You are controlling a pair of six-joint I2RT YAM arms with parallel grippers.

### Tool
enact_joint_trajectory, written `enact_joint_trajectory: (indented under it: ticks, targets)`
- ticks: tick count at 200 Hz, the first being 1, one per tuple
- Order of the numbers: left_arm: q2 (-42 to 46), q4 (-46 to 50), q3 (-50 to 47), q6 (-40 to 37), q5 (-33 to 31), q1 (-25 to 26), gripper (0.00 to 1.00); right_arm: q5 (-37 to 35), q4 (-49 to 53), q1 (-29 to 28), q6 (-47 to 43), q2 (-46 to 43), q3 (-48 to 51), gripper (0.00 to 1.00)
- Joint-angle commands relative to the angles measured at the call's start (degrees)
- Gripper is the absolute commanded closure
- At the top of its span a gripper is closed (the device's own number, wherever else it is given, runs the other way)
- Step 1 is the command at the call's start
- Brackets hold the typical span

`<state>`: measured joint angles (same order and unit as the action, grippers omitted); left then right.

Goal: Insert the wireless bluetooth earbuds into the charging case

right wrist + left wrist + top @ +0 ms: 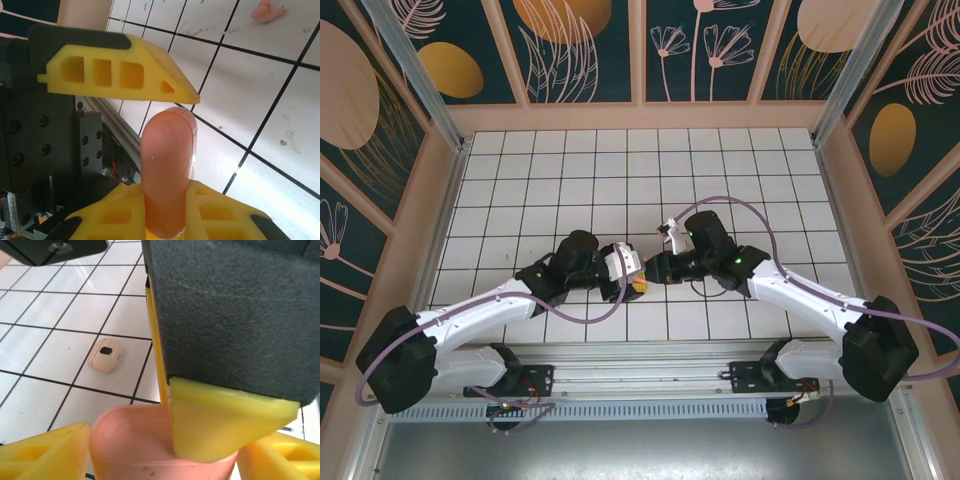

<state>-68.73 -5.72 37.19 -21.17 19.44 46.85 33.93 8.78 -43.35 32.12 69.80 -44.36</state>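
A salmon-pink charging case [167,165] stands edge-on between the yellow fingers of my right gripper [167,202], which is shut on it. The same charging case [132,440] sits low in the left wrist view. My left gripper [162,457] is open, one yellow finger [45,452] on each side of the case. A right fingertip [225,420] lies across the case. One left finger [120,75] hangs just above the case's top. A tiny pink earbud [267,11] lies on a far tile. Both grippers meet at mid-table: left gripper [632,283], right gripper [655,268].
A small beige rounded piece with a dark oval spot [105,354] lies on the white tiled table [620,170] beyond the case. A metal rail [115,131] runs along the near edge. Wooden walls [435,200] close in the table's sides and back.
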Motion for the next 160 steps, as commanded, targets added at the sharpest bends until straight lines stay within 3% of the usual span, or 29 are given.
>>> enact_joint_trajectory:
  ticks: [1,50,89,134,160]
  targets:
    - [2.79,1.01,2.2,-0.54,-2.05,0.33,0.22,-2.73,4.41,0.04,-6.68,-3.43,-3.21,0.83]
    - [8.82,4.24,1.77,-4.24,-2.57,0.23,0.18,-1.89,11.3,4.74,-24.58,-8.73,-5.26,0.84]
    - [8.35,9.22,5.2,-6.31,0.2,0.12,0.27,1.37,18.56,7.78,-42.93,-9.13,-9.25,0.85]
    - [6.37,11.65,9.06,-8.22,1.3,0.17,0.28,2.44,27.13,9.1,-61.32,-6.2,-13.43,0.85]
    - [4.77,13.27,10.52,-8.76,2.17,0.15,0.33,4.09,30.33,9.07,-71.62,-6.14,-13.7,0.86]
